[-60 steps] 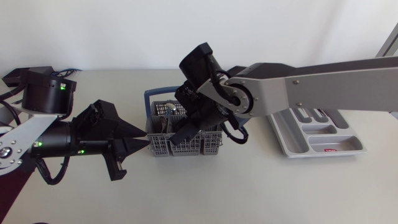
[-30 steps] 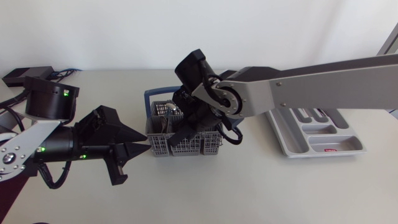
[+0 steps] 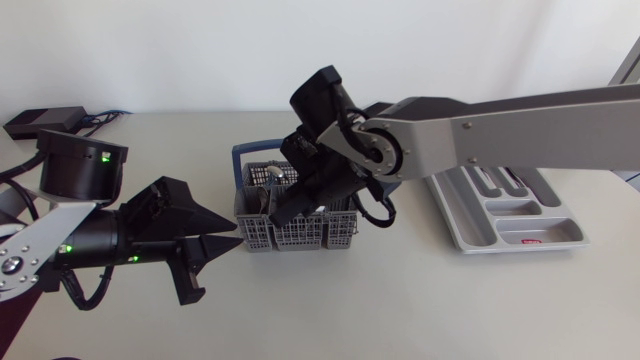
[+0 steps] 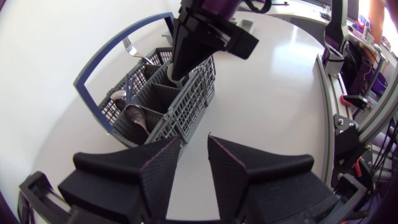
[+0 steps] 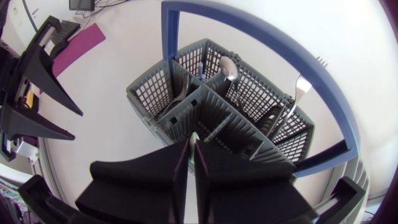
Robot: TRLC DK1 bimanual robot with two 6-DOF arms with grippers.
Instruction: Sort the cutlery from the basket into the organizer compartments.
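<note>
Basket (image 5: 163, 94) directly under right end effector (image 5: 191, 148)

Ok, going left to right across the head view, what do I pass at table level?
left gripper → basket → organizer
</note>
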